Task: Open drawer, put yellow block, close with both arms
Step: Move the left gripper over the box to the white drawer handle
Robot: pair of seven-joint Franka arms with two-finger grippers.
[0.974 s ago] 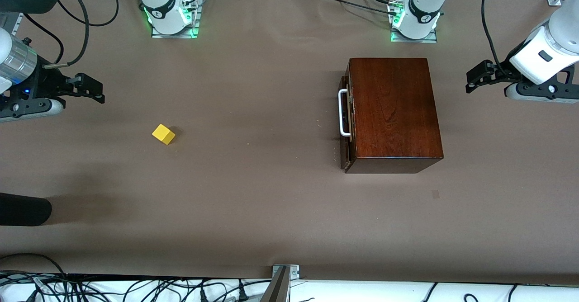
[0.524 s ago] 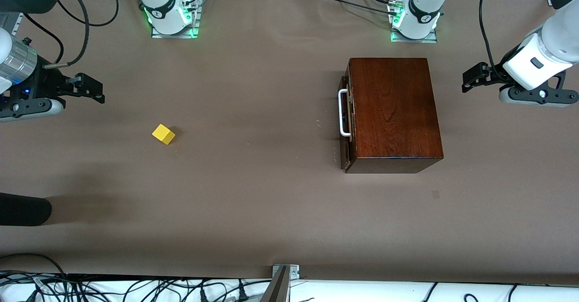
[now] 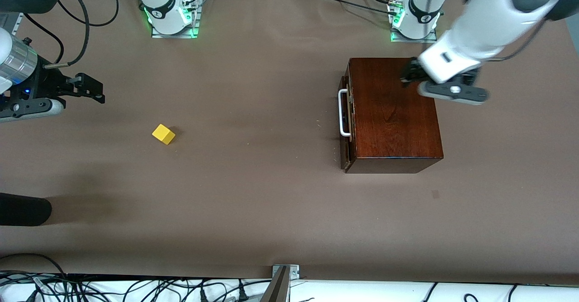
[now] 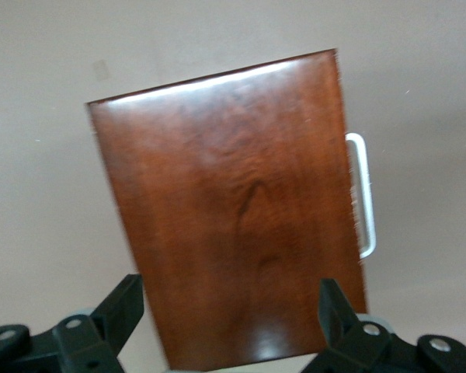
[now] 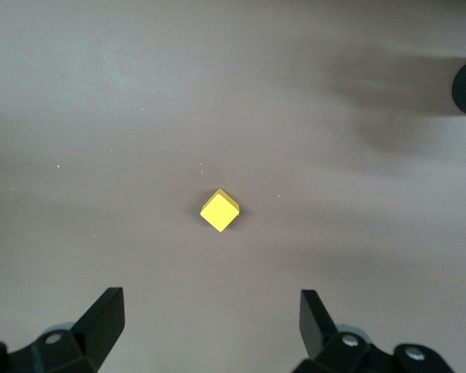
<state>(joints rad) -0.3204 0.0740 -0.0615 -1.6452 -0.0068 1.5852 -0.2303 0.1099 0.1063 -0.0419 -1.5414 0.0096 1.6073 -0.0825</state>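
opening step in hand: drawer shut. left end effector spread over wooden box; white handle must be reached next. right end effector (spread) waits; yellow block untouched on surface.

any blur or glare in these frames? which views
Front view: left arm smeared by motion blur over the wooden box; the rest, yellow block included, is crisp. Left wrist view: soft overall, bright glare band along one edge of the box top. Right wrist view: block sharp, soft shadows on the table.
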